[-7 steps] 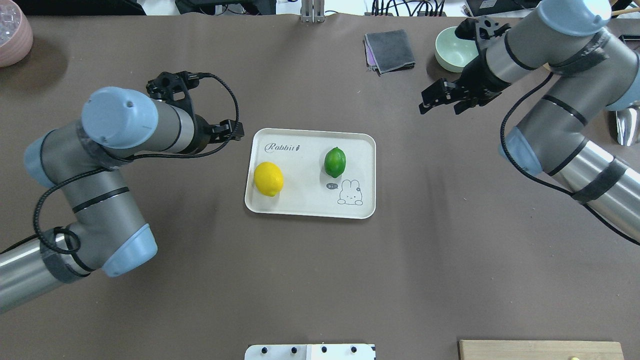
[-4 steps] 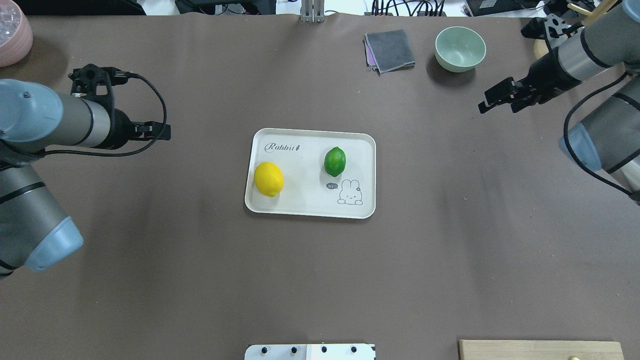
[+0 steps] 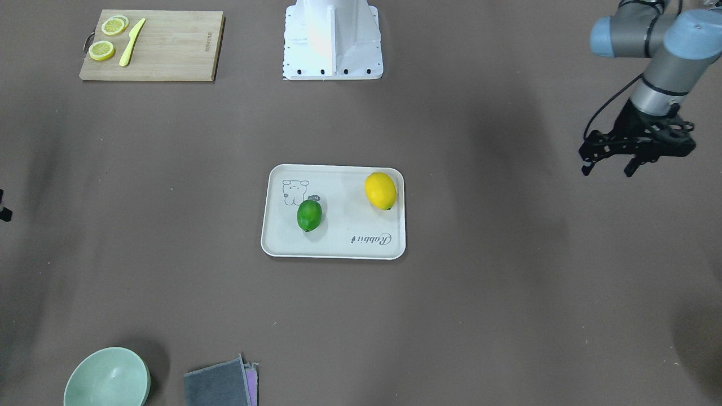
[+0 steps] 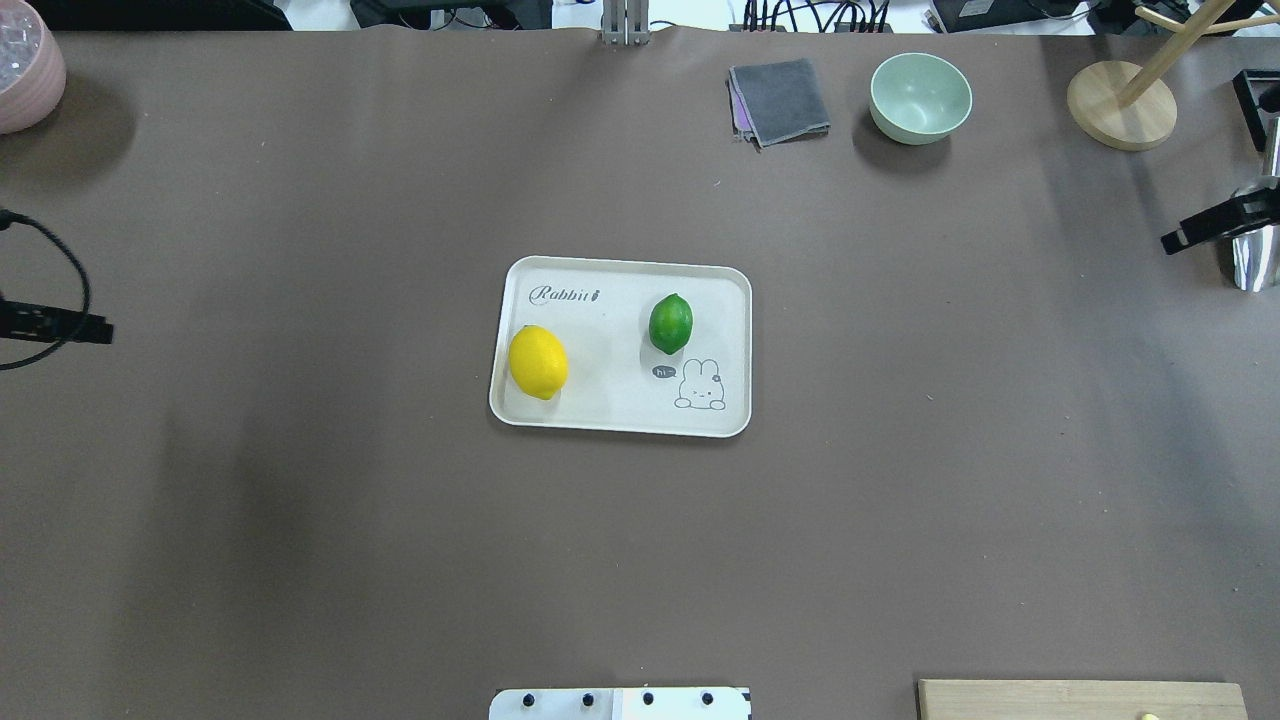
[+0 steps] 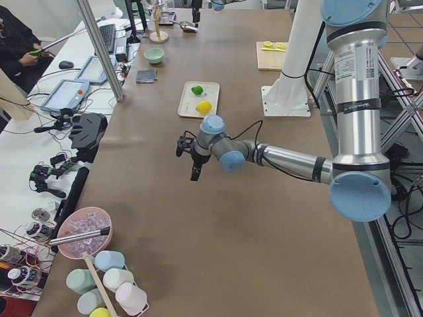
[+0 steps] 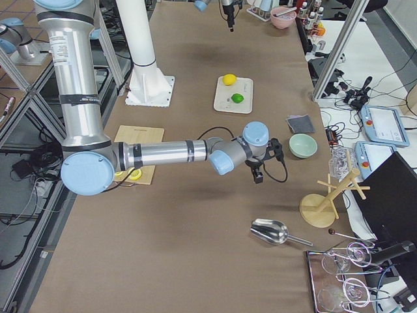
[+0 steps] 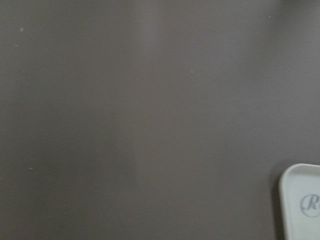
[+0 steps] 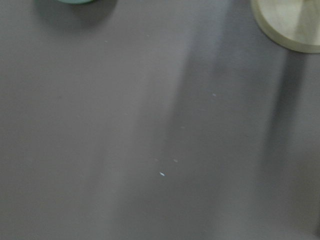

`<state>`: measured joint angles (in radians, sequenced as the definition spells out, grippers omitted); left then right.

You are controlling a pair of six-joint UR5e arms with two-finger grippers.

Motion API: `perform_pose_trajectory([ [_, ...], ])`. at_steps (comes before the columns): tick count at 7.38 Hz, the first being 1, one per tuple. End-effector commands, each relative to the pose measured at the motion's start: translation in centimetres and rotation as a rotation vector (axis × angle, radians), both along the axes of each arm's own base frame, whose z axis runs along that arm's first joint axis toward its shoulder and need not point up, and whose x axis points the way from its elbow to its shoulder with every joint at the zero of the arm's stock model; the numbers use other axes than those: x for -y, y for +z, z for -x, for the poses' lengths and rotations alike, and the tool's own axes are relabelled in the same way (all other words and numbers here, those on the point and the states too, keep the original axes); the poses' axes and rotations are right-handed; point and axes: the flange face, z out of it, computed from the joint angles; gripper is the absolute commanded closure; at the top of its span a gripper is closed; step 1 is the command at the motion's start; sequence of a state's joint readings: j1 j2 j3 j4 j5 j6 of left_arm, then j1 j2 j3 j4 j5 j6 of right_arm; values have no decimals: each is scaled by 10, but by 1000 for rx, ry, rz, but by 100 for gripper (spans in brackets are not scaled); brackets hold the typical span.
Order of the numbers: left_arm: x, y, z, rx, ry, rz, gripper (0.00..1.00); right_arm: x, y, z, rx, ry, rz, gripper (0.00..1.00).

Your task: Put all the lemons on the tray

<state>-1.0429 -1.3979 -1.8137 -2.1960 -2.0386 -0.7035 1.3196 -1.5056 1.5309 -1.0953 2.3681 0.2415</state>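
Smooth yellow lemon (image 4: pixel 538 362) and glossy green lemon (image 4: pixel 670 323) sit centre-frame on the off-white rectangular tray (image 4: pixel 610 405), so the job looks done. My left gripper (image 3: pixel 608 165) hangs wide and empty at the right edge. My right gripper (image 4: pixel 1215 226): open and empty.

The left arm (image 5: pixel 284 158) is stretched out long and nearly level from its shoulder, with the wrist bent so that the left tool (image 3: pixel 606 169) points downward. Its two black fingers (image 3: pixel 630 163) are spread apart with nothing between them. The right arm (image 6: pixel 163 152) lies out just as flat toward the other end, wrist turned down too, and the right tool (image 6: pixel 257 177) hangs below it; from overhead only one dark finger pokes in at the edge, but its jaws are parted.
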Motion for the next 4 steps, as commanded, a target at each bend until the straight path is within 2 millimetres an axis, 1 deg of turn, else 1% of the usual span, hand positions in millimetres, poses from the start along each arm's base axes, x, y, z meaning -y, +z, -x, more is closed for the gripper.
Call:
perform_pose_trajectory([
  [1,-19,72,144,78,72,-45,3,-25,54,-76,-180,-36,-3,0],
  [2,-17,78,199,131,89,-40,3,-27,48,-112,-275,-42,17,0],
  [3,-2,66,235,154,84,-29,3,-37,28,-137,-308,-62,68,0],
  [4,8,41,239,129,77,-7,3,-47,4,-151,-306,-78,124,0],
])
